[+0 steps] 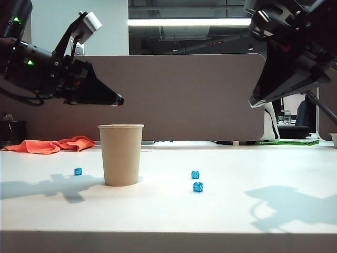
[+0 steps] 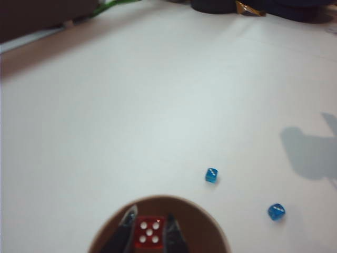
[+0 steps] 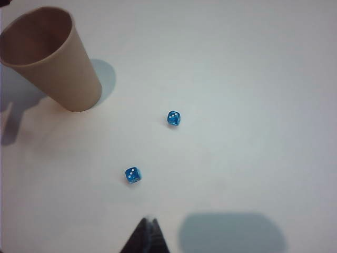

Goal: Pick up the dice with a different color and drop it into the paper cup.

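Two black arms, green indicator lights on left arm (image 1: 30, 62), silver-white wrist camera (image 1: 92, 21), black tapered left gripper (image 1: 119, 100), right gripper (image 1: 255, 102) likewise

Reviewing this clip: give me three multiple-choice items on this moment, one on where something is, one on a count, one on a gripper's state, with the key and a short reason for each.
1. Where is the red die?
A. on the table beside the blue dice
B. between the left gripper's fingers, over the mouth of the paper cup
C. under the right gripper

2. How many blue dice lie on the table?
A. one
B. three
C. five

3. How is the right gripper?
A. shut, holding nothing
B. clamped on a blue die
C. gripping the cup's rim

Key: B, the left wrist view shows the die clamped above the cup's opening; B, the exterior view shows three; A, its fingertips meet in the air above the table.
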You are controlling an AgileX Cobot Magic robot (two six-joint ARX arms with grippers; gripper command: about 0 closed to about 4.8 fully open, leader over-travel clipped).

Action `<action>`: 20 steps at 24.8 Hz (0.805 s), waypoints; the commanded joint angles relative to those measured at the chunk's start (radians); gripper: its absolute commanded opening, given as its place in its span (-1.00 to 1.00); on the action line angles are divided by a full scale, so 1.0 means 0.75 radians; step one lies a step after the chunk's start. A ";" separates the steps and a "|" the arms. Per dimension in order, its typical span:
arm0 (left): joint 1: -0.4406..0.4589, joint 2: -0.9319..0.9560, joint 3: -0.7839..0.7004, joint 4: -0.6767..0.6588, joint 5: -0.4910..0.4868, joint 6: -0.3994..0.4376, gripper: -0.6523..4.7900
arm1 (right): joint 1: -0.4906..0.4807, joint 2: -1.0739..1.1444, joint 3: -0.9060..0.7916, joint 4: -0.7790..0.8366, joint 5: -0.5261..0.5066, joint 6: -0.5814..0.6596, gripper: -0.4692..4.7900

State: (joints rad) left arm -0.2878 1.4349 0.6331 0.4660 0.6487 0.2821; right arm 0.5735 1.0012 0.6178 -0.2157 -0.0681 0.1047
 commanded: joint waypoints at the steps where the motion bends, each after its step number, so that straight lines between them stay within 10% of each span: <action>1: -0.005 -0.005 0.005 -0.047 0.035 -0.012 -0.57 | 0.001 -0.004 0.003 0.014 -0.002 -0.001 -0.83; 20: -0.005 -0.005 0.010 -0.024 -0.038 -0.061 -0.30 | 0.001 -0.004 0.003 0.014 -0.002 -0.001 -0.83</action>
State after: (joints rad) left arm -0.2901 1.4349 0.6357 0.4221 0.6254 0.2691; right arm 0.5735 1.0012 0.6182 -0.2157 -0.0685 0.1047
